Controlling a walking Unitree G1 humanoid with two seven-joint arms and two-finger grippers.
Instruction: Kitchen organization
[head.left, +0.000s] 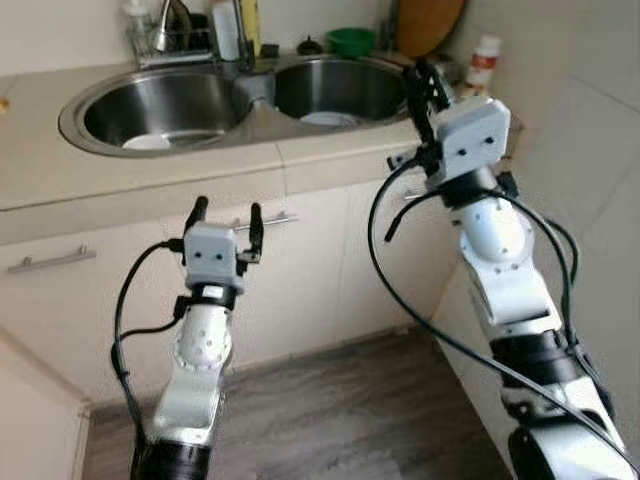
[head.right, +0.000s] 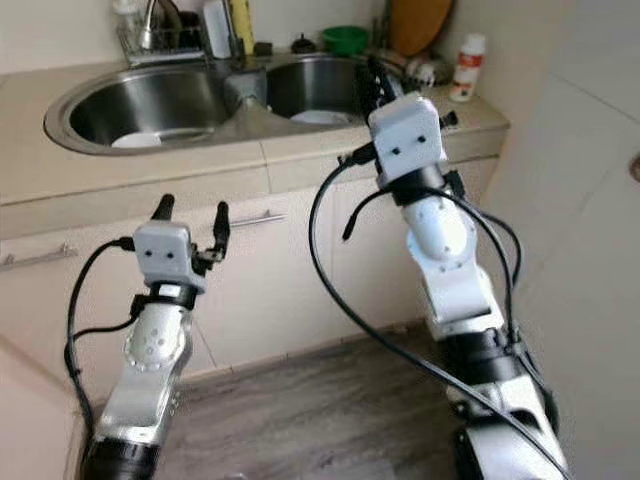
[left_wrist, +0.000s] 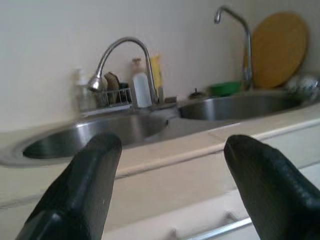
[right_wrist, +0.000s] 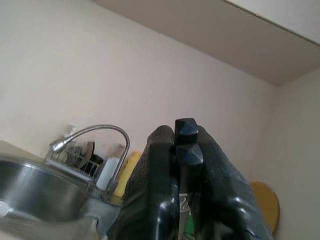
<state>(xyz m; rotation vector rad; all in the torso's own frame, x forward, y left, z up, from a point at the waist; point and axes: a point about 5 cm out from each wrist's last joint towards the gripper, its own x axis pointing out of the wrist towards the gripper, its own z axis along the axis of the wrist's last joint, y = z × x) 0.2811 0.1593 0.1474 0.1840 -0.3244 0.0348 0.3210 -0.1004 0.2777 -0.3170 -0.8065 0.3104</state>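
Standing before the double sink (head.left: 95, 135), both arms raised. The right gripper (head.left: 420, 82) is hovering at the counter's front lip beside the right basin (head.left: 340, 88), fingers pressed together; something thin and dark seems to be showing between the tips in the right wrist view, though I cannot tell whether it is a held item. The left gripper (head.left: 226, 216) is sitting lower, in front of the cabinet door handle (head.left: 280, 218), fingers spread wide with nothing between them. White plates are lying flat in the left basin (head.left: 150, 142) and the right basin (head.left: 325, 118), beyond and below the right fingertips, so the right arm is nearer the right-basin plate.
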